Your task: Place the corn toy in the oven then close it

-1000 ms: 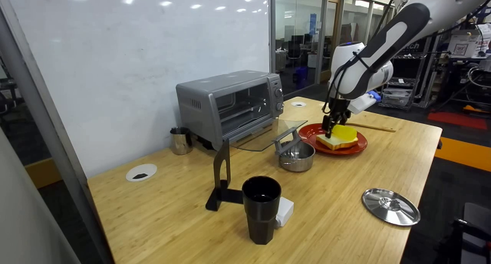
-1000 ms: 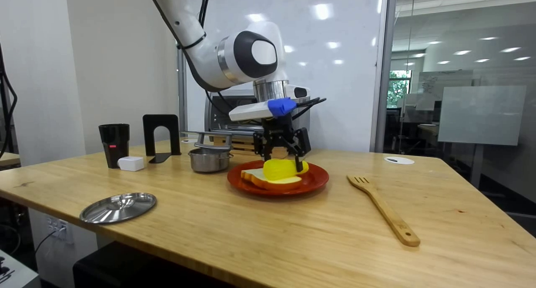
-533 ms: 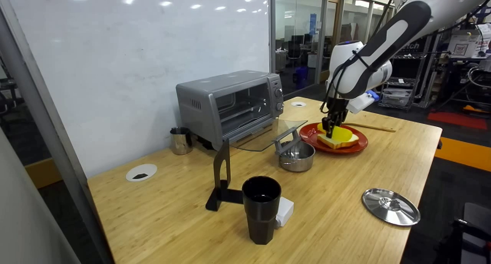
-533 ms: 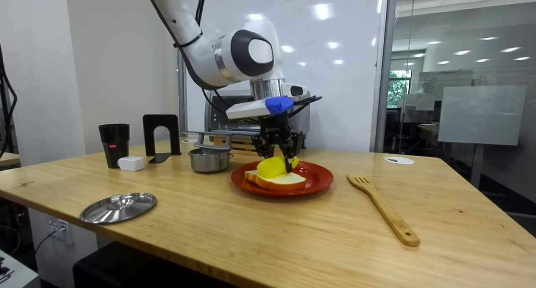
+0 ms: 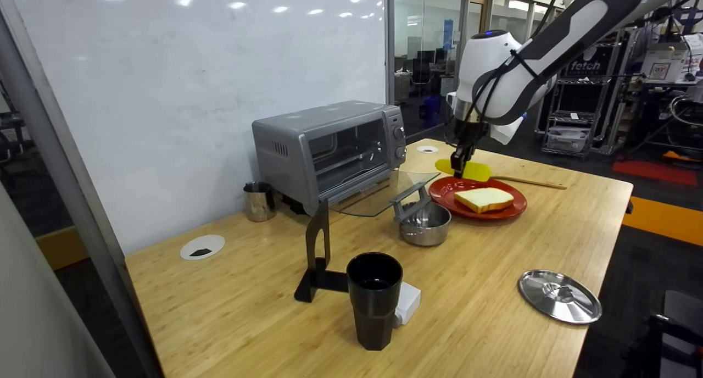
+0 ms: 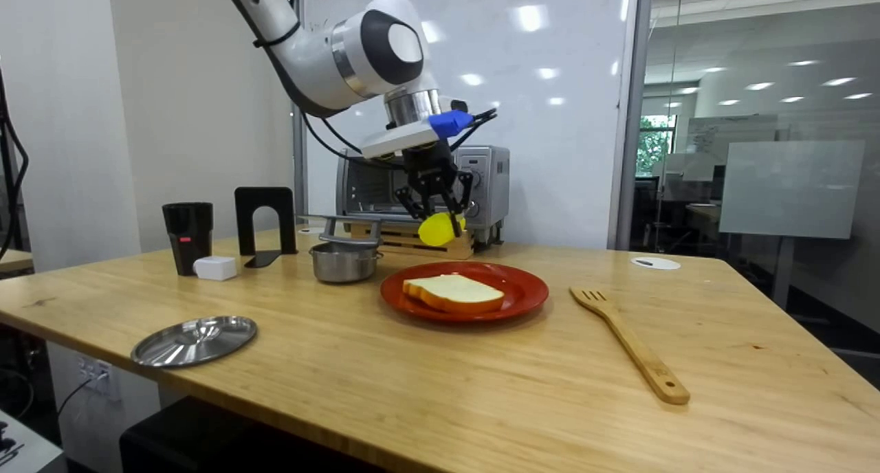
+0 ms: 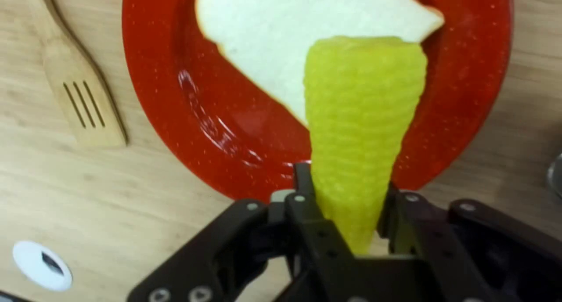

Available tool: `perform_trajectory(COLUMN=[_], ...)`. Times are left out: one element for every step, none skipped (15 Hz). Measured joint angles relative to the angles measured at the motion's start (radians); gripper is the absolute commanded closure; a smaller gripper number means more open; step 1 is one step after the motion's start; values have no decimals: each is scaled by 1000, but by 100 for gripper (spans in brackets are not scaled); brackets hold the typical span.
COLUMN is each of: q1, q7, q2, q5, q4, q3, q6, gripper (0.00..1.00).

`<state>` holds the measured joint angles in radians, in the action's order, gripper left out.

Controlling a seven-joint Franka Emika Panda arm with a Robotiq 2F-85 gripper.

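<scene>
In an exterior view I have my fingers (image 5: 459, 162) closed across the corn toy (image 5: 478, 172), yellow showing on both sides of them, and the toy is up in the air, outside the oven (image 5: 291, 153). The oven's glass door (image 5: 373, 196) is lowered, its outer edge over the metal pot (image 5: 425, 229); whether those two touch I can't make out. A red plate (image 5: 446, 195) just beside the pot carries a bread slice (image 5: 483, 198). Nearer the camera on the desk (image 5: 467, 290) I see a black cup (image 5: 374, 301), with a white block (image 5: 407, 303) beside it and a black bracket (image 5: 318, 273) close by, while a steel cup (image 5: 259, 205) stands next to the oven's side. In an exterior view my arm (image 6: 364, 64) is in front of the oven, which sits above a slatted wooden base (image 6: 412, 245); the corn toy is between the fingers, clear of the desk, a wooden spatula (image 6: 632, 344) lies near the plate, and a pot lid (image 6: 194, 341) is by the desk's edge. In the wrist view my fingers show at the bottom, one on each side of the toy's narrower end; the broad end points upward, hiding part of the bread slice and plate. The spatula's slotted head lies left of the plate.
</scene>
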<state>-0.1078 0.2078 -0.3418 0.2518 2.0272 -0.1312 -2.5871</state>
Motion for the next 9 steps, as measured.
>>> perform_trajectory(q1=[14, 28, 43, 58, 72, 85, 97, 106, 115], q7=[20, 41, 58, 81, 108, 136, 164, 194, 223], q2=[27, 56, 85, 115, 143, 167, 185, 196, 201], q5=[19, 37, 56, 68, 75, 84, 93, 102, 116], q4=[2, 4, 5, 5, 5, 5, 4, 1, -1], q3=[10, 22, 36, 51, 67, 83, 97, 109, 119], q6=[6, 17, 36, 59, 84, 107, 129, 143, 153], gripper=[91, 91, 91, 91, 91, 91, 91, 91, 91])
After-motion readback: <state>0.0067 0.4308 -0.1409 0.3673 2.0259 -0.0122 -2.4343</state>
